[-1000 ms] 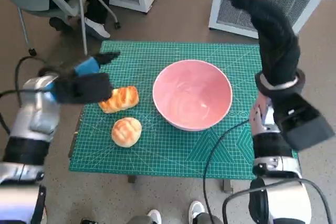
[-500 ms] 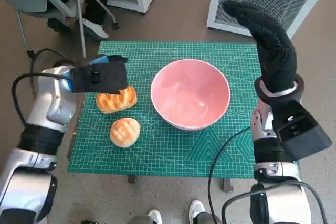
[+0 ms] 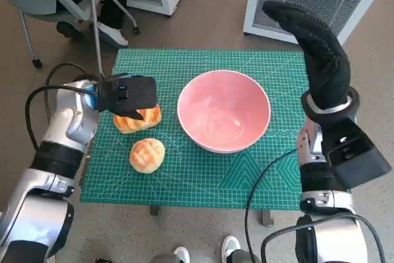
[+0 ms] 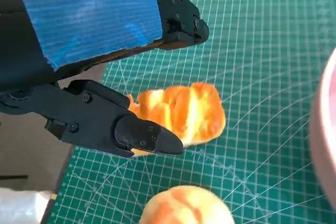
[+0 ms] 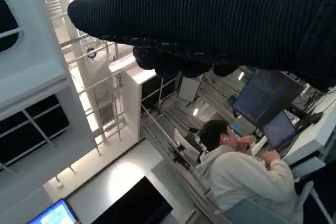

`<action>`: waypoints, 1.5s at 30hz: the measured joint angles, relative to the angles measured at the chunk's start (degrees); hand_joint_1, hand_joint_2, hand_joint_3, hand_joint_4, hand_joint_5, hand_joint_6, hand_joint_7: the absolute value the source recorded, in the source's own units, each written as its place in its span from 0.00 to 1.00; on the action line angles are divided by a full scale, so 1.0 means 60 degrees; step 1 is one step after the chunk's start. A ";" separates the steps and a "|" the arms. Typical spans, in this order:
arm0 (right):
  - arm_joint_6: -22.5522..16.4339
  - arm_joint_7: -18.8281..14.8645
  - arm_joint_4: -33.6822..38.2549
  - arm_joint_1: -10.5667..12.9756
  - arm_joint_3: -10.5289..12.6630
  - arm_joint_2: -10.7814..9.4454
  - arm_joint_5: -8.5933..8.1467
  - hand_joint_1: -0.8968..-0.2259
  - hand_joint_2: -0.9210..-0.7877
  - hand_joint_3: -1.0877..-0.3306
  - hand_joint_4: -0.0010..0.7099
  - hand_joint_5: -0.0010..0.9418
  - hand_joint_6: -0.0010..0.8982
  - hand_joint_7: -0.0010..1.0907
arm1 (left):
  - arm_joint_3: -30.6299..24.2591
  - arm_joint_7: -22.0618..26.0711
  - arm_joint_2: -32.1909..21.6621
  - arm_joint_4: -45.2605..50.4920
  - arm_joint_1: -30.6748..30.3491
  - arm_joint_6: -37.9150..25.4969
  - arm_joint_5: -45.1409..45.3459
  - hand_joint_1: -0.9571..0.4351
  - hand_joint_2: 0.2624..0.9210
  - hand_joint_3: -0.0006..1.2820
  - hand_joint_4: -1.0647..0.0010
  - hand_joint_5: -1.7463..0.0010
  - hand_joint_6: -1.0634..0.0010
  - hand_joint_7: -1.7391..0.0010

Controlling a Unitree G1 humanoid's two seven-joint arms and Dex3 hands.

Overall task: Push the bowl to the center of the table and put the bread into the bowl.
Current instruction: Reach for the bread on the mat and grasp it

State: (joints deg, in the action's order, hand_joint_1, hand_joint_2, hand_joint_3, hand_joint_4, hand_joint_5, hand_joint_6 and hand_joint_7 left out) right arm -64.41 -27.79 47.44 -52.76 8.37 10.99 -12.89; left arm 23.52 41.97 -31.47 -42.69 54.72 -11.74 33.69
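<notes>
Green cutting mat [image 3: 203,177] covering the small table, largest item in view. Pink bowl [image 3: 224,111] upright near the middle of the mat, nothing inside. Right hand [image 3: 314,41] raised above the far right corner of the mat, well apart from the bowl, fingers extended and released, grasping nothing. Left hand [image 3: 126,95] hovering over the left side of the mat, directly above the ridged bread loaf [image 4: 181,113]; black fingers [image 4: 142,135] spread above the loaf, contact not determinable, nothing grasped. Loaf lying flat just left of the bowl, not touching it. Round bread bun [image 3: 147,154] resting on the mat beside the loaf, nearer the robot, also left of the bowl.
</notes>
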 measured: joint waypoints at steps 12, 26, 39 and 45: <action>-0.0072 0.0161 0.0088 0.0000 -0.0001 0.0002 0.0256 0.51 0.00 0.46 0.38 0.00 0.32 0.11 | 0.0465 -0.0304 0.0515 -0.1099 0.0078 0.0333 0.0044 0.43 0.86 0.03 0.76 0.55 0.69 1.00; -0.0076 0.0229 0.0093 0.0026 -0.0001 0.0004 0.0274 0.52 0.00 0.46 0.38 0.00 0.32 0.11 | 0.0721 -0.1591 0.0809 -0.2271 0.0217 0.1051 0.0223 0.48 0.90 0.00 0.53 0.73 0.48 0.98; -0.0082 0.0333 0.0089 0.0109 0.0003 0.0004 0.0285 0.52 0.00 0.45 0.38 0.00 0.32 0.11 | 0.0723 -0.3012 0.0885 -0.2855 0.0268 0.1517 0.0290 0.69 1.00 0.06 0.35 0.34 0.44 0.34; -0.0083 0.0396 0.0045 0.0211 0.0002 0.0005 0.0292 0.52 0.00 0.45 0.38 0.00 0.31 0.11 | 0.0498 -0.3012 0.0659 -0.2316 0.0251 0.1533 0.0214 0.69 1.00 0.07 0.36 0.35 0.44 0.30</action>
State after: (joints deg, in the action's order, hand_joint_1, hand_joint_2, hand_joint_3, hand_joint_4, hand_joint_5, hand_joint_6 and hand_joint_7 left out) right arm -64.91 -25.42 47.71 -51.49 8.38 11.02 -11.14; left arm 26.51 23.90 -27.52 -56.59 56.23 -2.54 34.97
